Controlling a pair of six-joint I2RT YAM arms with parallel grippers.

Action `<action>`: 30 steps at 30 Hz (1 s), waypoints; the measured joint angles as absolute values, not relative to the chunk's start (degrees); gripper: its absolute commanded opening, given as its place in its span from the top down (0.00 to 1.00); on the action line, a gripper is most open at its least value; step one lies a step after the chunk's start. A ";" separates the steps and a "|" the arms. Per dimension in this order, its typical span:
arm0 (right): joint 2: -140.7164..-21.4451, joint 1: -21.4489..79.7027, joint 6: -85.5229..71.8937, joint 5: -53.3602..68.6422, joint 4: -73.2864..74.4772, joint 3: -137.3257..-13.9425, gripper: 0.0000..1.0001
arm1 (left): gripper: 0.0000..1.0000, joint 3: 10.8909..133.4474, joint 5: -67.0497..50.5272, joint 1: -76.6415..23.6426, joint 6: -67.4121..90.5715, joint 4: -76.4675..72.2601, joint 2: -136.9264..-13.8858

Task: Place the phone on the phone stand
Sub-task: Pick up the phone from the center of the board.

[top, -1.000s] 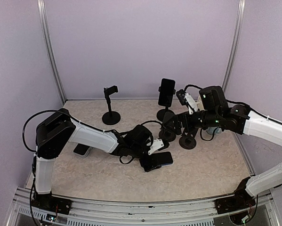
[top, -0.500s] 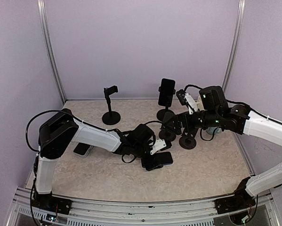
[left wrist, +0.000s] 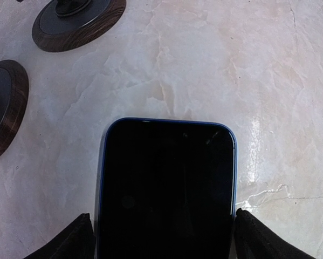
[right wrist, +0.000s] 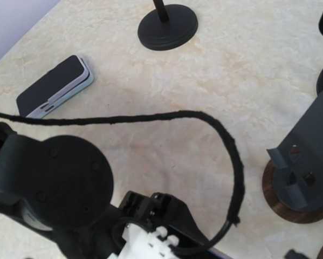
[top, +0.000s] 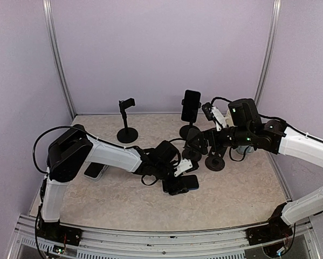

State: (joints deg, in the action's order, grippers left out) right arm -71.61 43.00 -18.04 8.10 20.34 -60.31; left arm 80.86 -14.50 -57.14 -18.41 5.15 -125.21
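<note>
**Top external: black-screened, blue-rimmed phone [top: 191, 181] lies flat on the surface, left tool [top: 183, 184] astride it**

In the left wrist view the tool's fingers [left wrist: 69, 240] stand spread, one just outside each long edge of the phone. Whether they already press on it cannot be told. The right tool [top: 200, 143] hangs above and behind, its fingers wide apart.

Just beyond the phone sit two round wood-rimmed bases [left wrist: 77, 21]. One carries a dark cradle stand [right wrist: 301, 178], near the right tool. Further back a black stand holds a second black phone [top: 191, 105] upright. Left of it is a black clamp stand on a round black base [top: 127, 116]. A third phone in a pale case [top: 94, 171] lies flat beside the left arm, well apart from the tool. A black cable [right wrist: 204, 116] loops over that arm.

The surface [top: 231, 194] is cream and marbled, enclosed by lilac walls [top: 161, 48] with metal uprights [top: 56, 59].
</note>
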 measured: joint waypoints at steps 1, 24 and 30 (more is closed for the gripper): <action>-71.59 43.00 -18.04 8.10 20.34 -60.31 0.00 | 0.10 80.90 -14.37 -57.14 -18.24 5.08 -125.25; -71.59 43.00 -18.04 8.08 20.34 -60.05 0.00 | 0.40 83.66 -14.94 -56.27 -17.87 7.16 -126.69; -71.35 43.00 -18.04 8.03 20.34 -60.05 0.00 | 0.41 78.22 -12.73 -56.01 -14.52 1.96 -124.07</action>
